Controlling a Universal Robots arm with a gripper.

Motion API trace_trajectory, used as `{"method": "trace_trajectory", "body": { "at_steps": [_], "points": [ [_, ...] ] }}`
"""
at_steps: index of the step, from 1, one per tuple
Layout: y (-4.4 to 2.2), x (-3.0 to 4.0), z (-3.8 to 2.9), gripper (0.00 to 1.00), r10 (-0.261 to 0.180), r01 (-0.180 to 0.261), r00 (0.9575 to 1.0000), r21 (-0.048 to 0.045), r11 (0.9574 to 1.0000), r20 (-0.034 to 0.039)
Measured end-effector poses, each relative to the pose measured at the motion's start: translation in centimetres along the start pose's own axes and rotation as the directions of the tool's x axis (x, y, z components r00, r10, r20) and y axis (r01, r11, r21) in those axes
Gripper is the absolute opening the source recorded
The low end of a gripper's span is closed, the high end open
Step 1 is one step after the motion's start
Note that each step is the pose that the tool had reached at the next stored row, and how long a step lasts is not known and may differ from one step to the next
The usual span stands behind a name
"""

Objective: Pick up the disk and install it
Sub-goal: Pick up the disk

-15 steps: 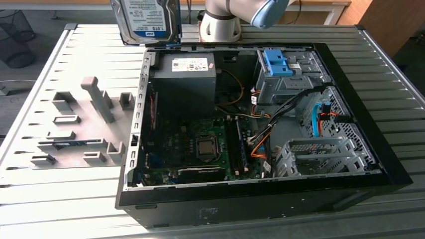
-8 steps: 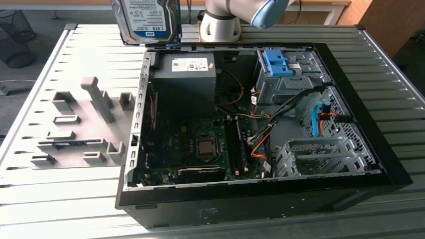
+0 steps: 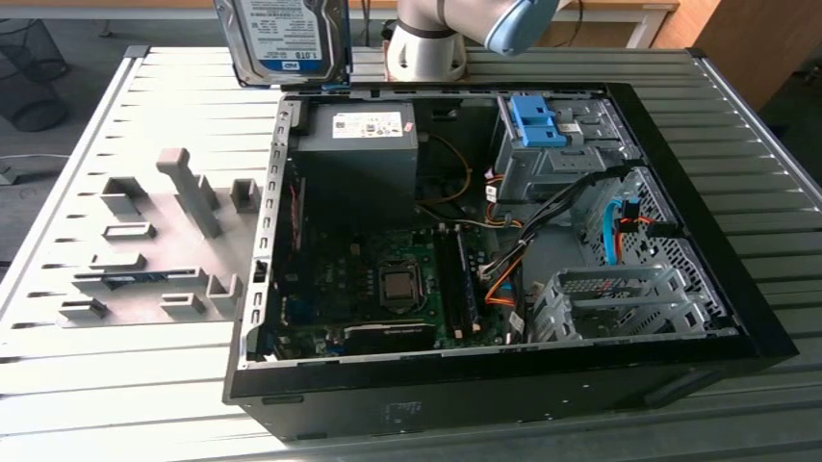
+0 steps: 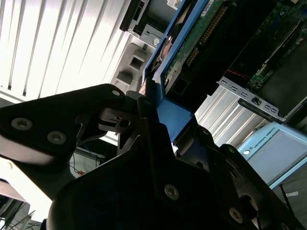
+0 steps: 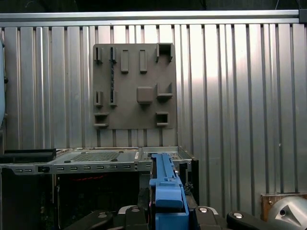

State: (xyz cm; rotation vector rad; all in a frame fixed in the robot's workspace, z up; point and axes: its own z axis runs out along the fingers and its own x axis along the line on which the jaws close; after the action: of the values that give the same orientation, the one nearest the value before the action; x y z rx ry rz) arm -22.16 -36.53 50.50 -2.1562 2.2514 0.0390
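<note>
Ok so the disk (image 3: 283, 38) is gripped by its blue carrier frame (image 5: 168, 191), and the gripper (image 4: 170, 120) is seen clenched on that frame in both wrist views. The disk is held upright, long axis vertical, over the far edge of the open computer case (image 3: 757, 318), toward the exterior view's left. The drive cage (image 3: 559, 159) with the bare blue bracket (image 3: 533, 120) is set inside the case, off to the exterior view's right. A slatted metal table (image 3: 115, 385) lies below, and room inside is judged tight, what with the cables (image 3: 501, 269).
</note>
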Motion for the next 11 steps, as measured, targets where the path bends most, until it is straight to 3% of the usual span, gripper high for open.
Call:
{"method": "trace_trajectory", "body": {
  "at_steps": [11],
  "points": [
    [-0.11, 0.00, 0.00, 0.37, 0.000, 0.000, 1.0000, 0.0000, 1.0000, -0.0001]
  ]
}}
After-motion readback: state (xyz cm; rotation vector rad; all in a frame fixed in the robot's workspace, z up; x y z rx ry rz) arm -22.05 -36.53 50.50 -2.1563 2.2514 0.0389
